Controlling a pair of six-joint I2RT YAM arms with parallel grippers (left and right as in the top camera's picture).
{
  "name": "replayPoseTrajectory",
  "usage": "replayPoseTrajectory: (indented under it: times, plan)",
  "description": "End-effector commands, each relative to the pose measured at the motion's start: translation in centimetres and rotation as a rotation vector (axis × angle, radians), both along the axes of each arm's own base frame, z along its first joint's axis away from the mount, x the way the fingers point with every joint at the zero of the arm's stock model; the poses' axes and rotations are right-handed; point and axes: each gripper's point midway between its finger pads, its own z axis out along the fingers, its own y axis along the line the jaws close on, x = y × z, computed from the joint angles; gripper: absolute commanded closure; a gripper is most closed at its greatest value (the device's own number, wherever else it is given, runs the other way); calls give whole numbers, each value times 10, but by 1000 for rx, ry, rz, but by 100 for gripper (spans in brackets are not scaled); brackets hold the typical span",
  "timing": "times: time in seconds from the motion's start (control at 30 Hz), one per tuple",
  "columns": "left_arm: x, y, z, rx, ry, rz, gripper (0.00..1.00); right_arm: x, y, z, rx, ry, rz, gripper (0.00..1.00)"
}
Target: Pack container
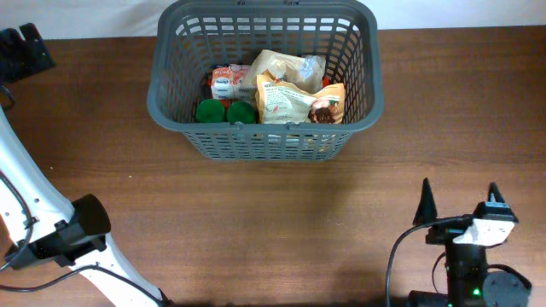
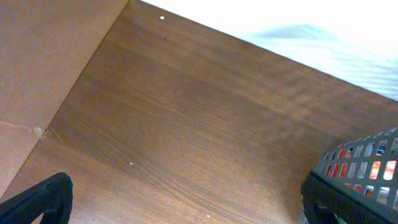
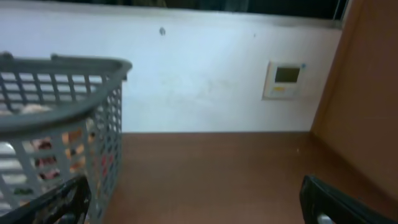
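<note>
Reading container (image 1: 256,128) as packed: snack bags (image 1: 286,98) inside. Both left fingers (image 2: 43,198) and right fingers (image 1: 425,203) spread, empty; I judge them kept well clear of container since nothing awaits grasping.

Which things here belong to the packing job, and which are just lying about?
Job: basket; inside it, snack bags, two green lids and a red-and-white packet; left pincer and right pincer, both open and empty.
Lying about: wall control panel; table.
</note>
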Motion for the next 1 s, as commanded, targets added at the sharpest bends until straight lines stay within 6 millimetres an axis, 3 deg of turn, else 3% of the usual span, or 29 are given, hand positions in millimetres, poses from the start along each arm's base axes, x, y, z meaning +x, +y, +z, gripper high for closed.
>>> replayPoseTrajectory:
  times: [0.0, 0.27, 0.3, 0.8, 0.87, 0.97]
  plan:
    - [1, 0, -1, -12, -3, 5, 1, 8, -7, -43, 14, 70, -36, 1]
    - [1, 0, -1, -12, -3, 6, 1, 22, -9, -127, 37, 247, -35, 2]
    - [1, 0, -1, -12, -3, 5, 1, 23, -9, -147, 42, 287, -36, 1]
    - [1, 0, -3, -13, 0, 5, 1, 26, -9, -142, 38, 248, -32, 1]
    - [-1, -2, 3, -8, -11, 2, 1, 26, -9, -142, 38, 248, -32, 1]
    - [-18, -26, 30, 11, -53, -31, 1, 26, -9, -142, 38, 248, -32, 1]
